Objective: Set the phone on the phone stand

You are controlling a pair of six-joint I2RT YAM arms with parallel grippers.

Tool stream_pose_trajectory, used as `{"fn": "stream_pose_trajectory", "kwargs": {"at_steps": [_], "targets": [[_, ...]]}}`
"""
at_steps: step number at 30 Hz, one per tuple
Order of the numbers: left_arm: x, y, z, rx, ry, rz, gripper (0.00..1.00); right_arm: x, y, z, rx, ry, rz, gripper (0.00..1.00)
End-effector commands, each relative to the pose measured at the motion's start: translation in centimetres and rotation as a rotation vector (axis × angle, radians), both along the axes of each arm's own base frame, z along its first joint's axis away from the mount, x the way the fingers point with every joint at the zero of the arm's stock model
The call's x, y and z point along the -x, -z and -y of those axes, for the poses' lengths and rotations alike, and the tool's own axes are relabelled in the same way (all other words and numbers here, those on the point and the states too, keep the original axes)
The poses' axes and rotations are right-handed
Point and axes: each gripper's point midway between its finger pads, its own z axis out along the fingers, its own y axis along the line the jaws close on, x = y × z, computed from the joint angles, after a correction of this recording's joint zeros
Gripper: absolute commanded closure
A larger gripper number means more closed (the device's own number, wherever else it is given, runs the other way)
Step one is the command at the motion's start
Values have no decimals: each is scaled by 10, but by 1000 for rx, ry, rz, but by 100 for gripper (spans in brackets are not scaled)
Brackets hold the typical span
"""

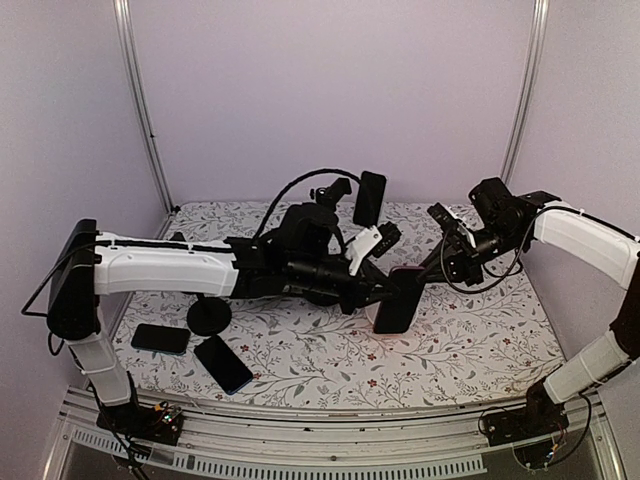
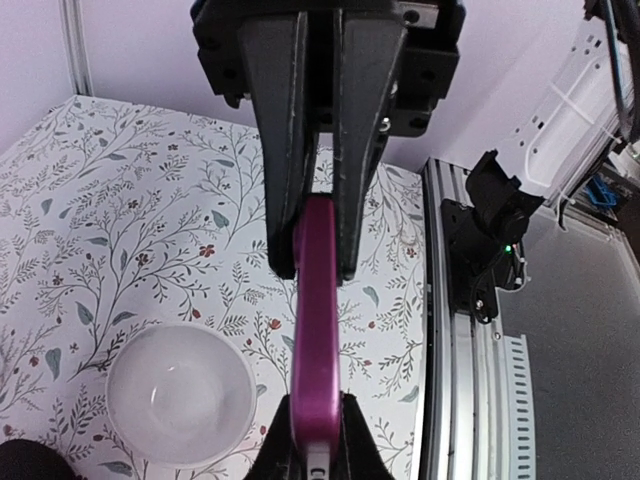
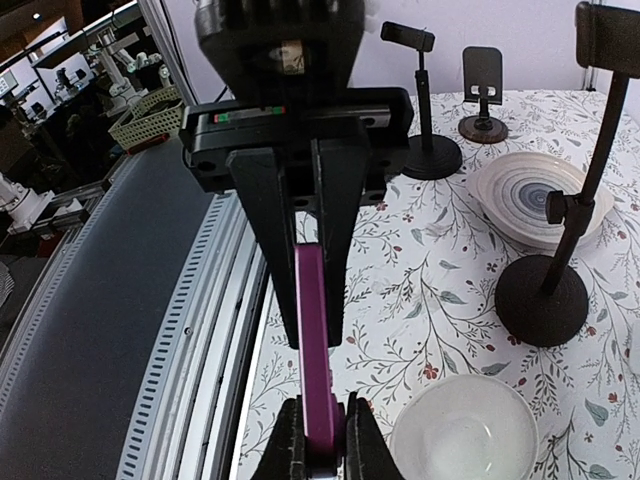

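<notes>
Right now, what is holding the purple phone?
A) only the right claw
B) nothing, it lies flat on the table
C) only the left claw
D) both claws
D: the left claw and the right claw are each closed on one end of the purple phone, as both wrist views show.

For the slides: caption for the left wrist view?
Left gripper and right gripper both clamp the purple phone; white bowl on floral table.

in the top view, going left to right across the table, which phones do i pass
flat phone → second flat phone → upright phone, raised off the table mid-scene
</notes>
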Motion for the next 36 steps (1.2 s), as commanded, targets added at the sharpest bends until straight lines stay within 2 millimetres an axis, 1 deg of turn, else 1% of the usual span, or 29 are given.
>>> {"fn": "stream_pose_trajectory", "kwargs": {"at_steps": [1, 3, 4, 5, 9, 12, 13, 14, 15, 17, 20, 22, 25, 29, 31, 36], "targets": [[-15, -21, -7, 27, -31, 51, 74, 1, -4, -9, -28, -28, -45, 100], [-27, -18, -13, -16, -115, 50, 43, -2, -1, -10, -25, -22, -57, 100], [-31, -17, -18, -39, -152, 45, 35, -4, 0, -10, -26, -20, -56, 100], [-34, -15, -23, -63, -183, 42, 33, -7, 1, -10, -27, -16, -59, 100], [-45, -20, -55, -140, -347, 17, 32, -16, 6, -10, -39, -7, -75, 100], [-56, -38, -83, -151, -493, 19, 33, -21, 11, -11, -32, 1, -71, 100], [-59, -45, -91, -146, -531, 14, 33, -27, 3, -13, -36, 6, -40, 100], [-61, -52, -98, -140, -561, 5, 33, -28, 3, -13, -30, 11, -36, 100], [-67, -60, -107, -133, -615, 6, 33, -29, 5, -13, -24, 15, -30, 100], [-77, -72, -119, -125, -710, -4, 32, -31, 7, -13, -19, 17, -24, 100], [-94, -81, -136, -114, -849, -23, 29, -31, 8, -13, -20, 19, -35, 100], [-105, -85, -143, -107, -916, -26, 29, -30, 8, -13, -19, 19, -37, 100], [-120, -89, -147, -98, -985, -32, 29, -28, 7, -13, -25, 17, -35, 100], [-134, -95, -141, -70, -979, -30, 33, -28, 6, -13, -29, 16, -29, 100], [-139, -96, -136, -54, -950, -42, 35, -26, 14, -12, -19, 18, -46, 100], [-151, -88, -134, -55, -945, -86, 36, -26, 15, -11, -13, 22, -41, 100]]}}
